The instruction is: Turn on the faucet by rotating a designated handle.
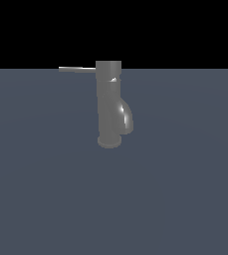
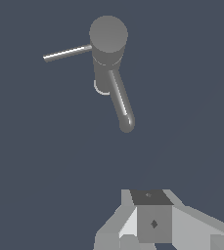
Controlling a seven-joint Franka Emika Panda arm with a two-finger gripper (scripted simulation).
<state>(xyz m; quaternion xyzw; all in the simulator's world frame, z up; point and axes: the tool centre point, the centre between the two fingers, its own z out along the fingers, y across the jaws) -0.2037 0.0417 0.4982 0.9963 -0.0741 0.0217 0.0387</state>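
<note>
claw (image 2: 152, 222) | wrist view only, pale grey body | holds nothing | finger spread unclear

you have the faucet (image 1: 109, 104) standing upright on the worktop (image 1: 185, 199), its base flat on the surface. the handle (image 1: 77, 69) juts out level from the faucet's top, pointing toward the exterior view's left. the spout (image 1: 126, 117) bulges from the body on the opposite side, toward the exterior view's right, and hangs above the worktop. in the wrist view you look down on the faucet from above, with the gripper (image 2: 150, 222) well apart from it, touching nothing.
</note>
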